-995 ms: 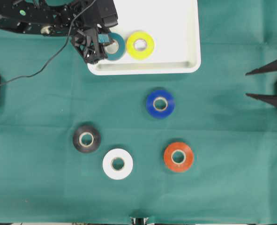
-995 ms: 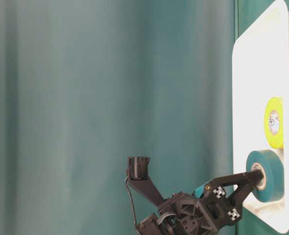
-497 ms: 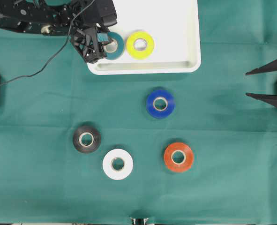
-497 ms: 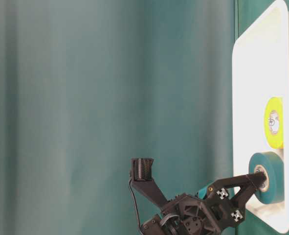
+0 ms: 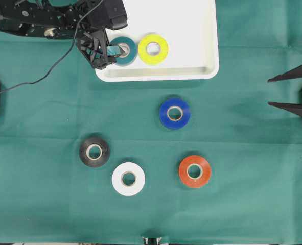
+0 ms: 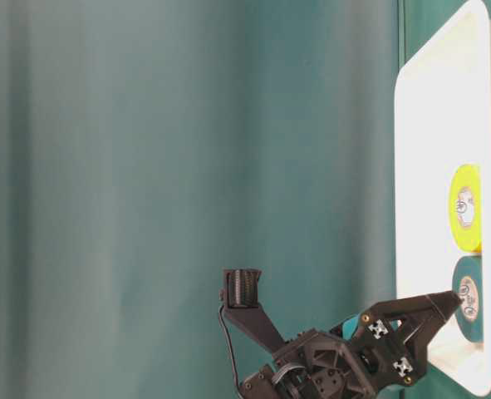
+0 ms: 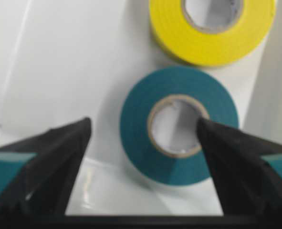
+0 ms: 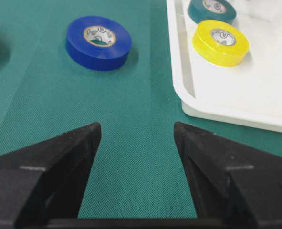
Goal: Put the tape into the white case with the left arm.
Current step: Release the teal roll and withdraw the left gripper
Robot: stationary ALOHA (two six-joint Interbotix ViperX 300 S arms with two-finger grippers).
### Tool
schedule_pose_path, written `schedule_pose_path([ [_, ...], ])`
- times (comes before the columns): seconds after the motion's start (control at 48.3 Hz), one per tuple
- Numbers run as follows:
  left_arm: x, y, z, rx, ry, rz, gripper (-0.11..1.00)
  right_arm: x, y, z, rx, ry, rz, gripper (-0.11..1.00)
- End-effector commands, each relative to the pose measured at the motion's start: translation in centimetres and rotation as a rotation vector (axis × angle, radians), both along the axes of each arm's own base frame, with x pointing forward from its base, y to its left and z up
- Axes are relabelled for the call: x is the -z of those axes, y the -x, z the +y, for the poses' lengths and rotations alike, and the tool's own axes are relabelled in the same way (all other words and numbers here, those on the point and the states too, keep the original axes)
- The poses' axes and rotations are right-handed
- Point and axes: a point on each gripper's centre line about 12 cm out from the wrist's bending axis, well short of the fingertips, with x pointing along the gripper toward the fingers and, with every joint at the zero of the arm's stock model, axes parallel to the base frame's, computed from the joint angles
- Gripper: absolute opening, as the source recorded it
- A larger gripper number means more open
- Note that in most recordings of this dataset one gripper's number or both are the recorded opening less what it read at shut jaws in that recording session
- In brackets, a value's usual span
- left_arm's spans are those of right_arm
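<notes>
The teal tape (image 5: 131, 54) lies flat in the white case (image 5: 186, 30), near its front left corner, beside a yellow tape (image 5: 162, 49). My left gripper (image 7: 143, 123) is open and straddles one side of the teal tape (image 7: 179, 164). Its right finger sits over the roll's cardboard core and its left finger over the bare case floor (image 7: 59, 62). In the table-level view the fingertips (image 6: 449, 304) reach the teal tape (image 6: 471, 274). My right gripper (image 5: 271, 92) rests open at the right edge above the cloth, and nothing lies between its fingers (image 8: 137, 126).
On the green cloth in front of the case lie a blue tape (image 5: 166, 115), a black tape (image 5: 85, 151), a white tape (image 5: 118, 178) and an orange tape (image 5: 205, 171). The left arm's cable (image 5: 48, 69) trails across the cloth at the back left.
My left gripper has gone from shut on the teal tape to open. The released roll, tilted on edge before, now lies flat on the case floor. The right arm is unmoved.
</notes>
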Motion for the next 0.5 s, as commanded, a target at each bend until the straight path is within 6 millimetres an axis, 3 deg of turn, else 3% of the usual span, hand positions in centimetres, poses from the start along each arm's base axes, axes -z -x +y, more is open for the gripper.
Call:
schedule_pose_path([
  [0.0,-1.2,-0.2,0.2,0.000,-0.015,-0.035,0.99,-0.5,-0.2,0.0,-0.001,-0.001,-0.015,0.99],
  [0.269,-1.4,-0.2,0.1,0.001,-0.017,-0.041,0.98,-0.4,-0.2,0.0,0.000,-0.001,-0.014,0.99],
  [0.477,-3.3,-0.3,-0.8,0.023,-0.033,-0.086,0.98,-0.4,-0.2,0.0,0.000,0.000,-0.012,0.99],
])
